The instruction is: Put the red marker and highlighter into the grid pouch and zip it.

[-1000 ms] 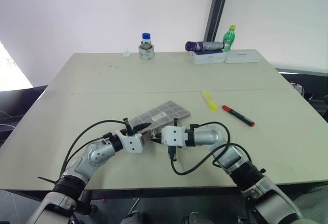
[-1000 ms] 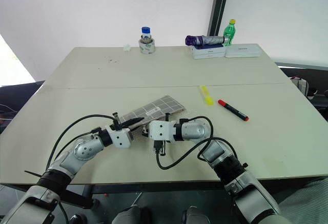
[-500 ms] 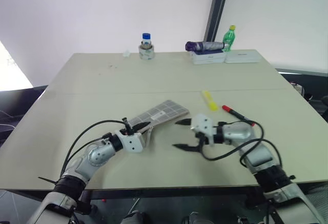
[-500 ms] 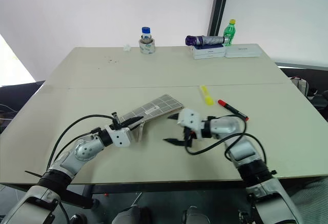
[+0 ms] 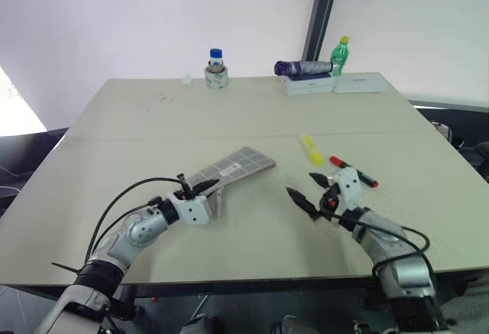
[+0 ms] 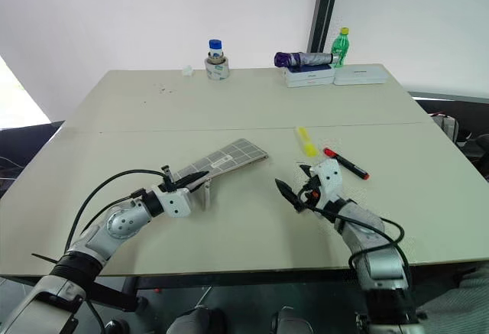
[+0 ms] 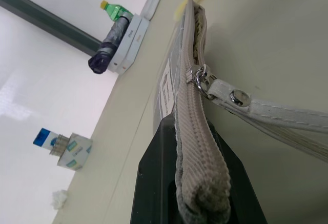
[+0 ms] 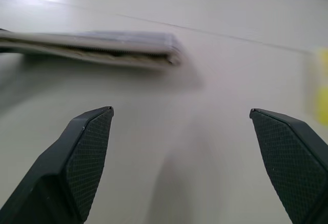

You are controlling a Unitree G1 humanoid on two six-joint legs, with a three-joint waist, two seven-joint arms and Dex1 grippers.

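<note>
Right claw [image 5: 312, 189] gapes wide, empty, pointing across the worktop [image 5: 153, 128] toward the robot's left. Marker [image 5: 353, 172] lies flat on the worktop just past it, far-right of the fingertips, close to the claw body but not touching as far as I can tell. Its long axis runs diagonally: one end nearer the highlighter [image 5: 310, 150], the other trailing toward the robot's right and nearer edge. Highlighter sits just left of the marker and a bit farther away, axis roughly pointing away from the robot, slightly slanted. The two pens are near each other, not touching.

Pouch [image 5: 231, 170] lies left of both pens, well apart from them, long axis diagonal, far corner angled toward the highlighter. Near end is lifted: left claw [image 5: 200, 189] is clamped on the zipper edge, with the pull cord [image 7: 266, 112] hanging off to the side in the left wrist view. Zipper looks at least partly open near the slider, extent hard to read.

Judgement: right arm is clearly the nearer one for both pens; left is busy holding the pouch. Claw currently faces away from the marker, so the pick needs a swing back toward far-right and fingers set across the marker's diagonal axis, not along it. Risk: nudging the marker and rolling it toward the edge.
</note>
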